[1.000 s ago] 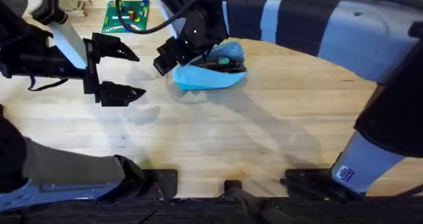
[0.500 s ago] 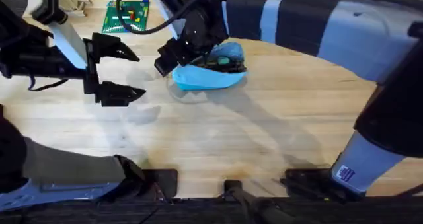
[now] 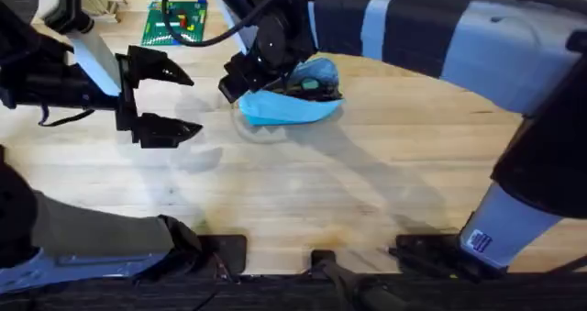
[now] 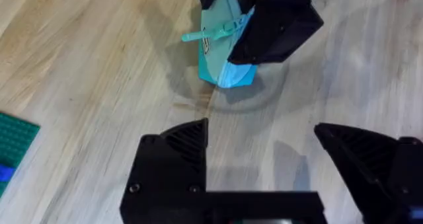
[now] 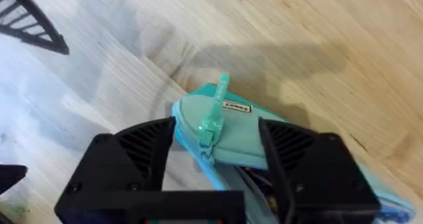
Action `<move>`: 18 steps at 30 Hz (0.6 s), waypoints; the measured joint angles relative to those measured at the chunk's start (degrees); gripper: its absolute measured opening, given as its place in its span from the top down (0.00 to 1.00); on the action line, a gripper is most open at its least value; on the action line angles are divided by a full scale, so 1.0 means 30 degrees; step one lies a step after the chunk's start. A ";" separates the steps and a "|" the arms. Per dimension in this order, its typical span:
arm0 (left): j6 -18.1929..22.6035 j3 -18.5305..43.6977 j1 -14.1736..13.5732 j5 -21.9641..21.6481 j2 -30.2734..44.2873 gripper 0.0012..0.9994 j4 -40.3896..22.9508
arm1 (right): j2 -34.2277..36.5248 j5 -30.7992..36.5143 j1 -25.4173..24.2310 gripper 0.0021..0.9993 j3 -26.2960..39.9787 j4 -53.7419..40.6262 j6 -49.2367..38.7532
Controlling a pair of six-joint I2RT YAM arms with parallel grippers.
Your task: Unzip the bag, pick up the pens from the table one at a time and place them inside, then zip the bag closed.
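The light blue bag [image 3: 292, 107] lies on the table [image 3: 303, 192] at the back centre, partly open, with dark pens [image 3: 308, 86] showing inside it. My right gripper [image 3: 237, 82] reaches across to the bag's left end. It is open, and its fingers straddle that end and the pale green zipper pull [image 5: 215, 115]. Dark pen ends [image 5: 254, 179] show in the bag's opening [image 5: 231, 151]. My left gripper [image 3: 191, 103] hovers open and empty to the left of the bag [image 4: 221, 59]. From it I see the right gripper [image 4: 277, 26] over the bag's end and the pull [image 4: 206, 34] sticking out.
A green building-brick baseplate [image 3: 176, 22] with small bricks lies at the back left, its corner [image 4: 13, 141] near my left gripper. The right arm's large body spans the upper right of the overhead view. Bare wood stretches across the table's middle and front.
My right gripper has started to close over the bag's left end, and the bag's edge has shifted a little. The left gripper has stayed still.
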 joint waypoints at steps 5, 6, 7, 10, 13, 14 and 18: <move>0.0000 0.0000 0.0000 0.0000 0.0000 0.01 -0.0004 | 0.0000 0.0000 0.0000 0.33 0.0000 -0.0007 0.0000; 0.0000 0.0000 0.0000 0.0000 0.0000 0.01 0.0000 | -0.0003 0.0000 0.0000 0.35 0.0000 -0.0003 -0.0003; 0.0003 0.0000 0.0000 0.0000 0.0000 0.01 -0.0002 | -0.0007 0.0000 0.0000 0.36 0.0000 -0.0007 -0.0003; 0.0000 0.0000 0.0000 0.0000 0.0000 0.01 0.0003 | -0.0007 -0.0003 0.0000 0.42 0.0000 -0.0007 0.0000; 0.0000 0.0000 0.0000 0.0000 0.0000 0.01 -0.0001 | -0.0007 -0.0007 0.0000 0.46 0.0000 -0.0029 0.0000; 0.0000 0.0000 0.0000 0.0000 0.0000 0.01 0.0003 | -0.0006 -0.0007 0.0000 0.47 0.0000 -0.0036 -0.0007; 0.0007 0.0000 0.0000 0.0000 0.0000 0.01 -0.0004 | -0.0001 -0.0007 0.0015 0.51 0.0000 -0.0037 0.0000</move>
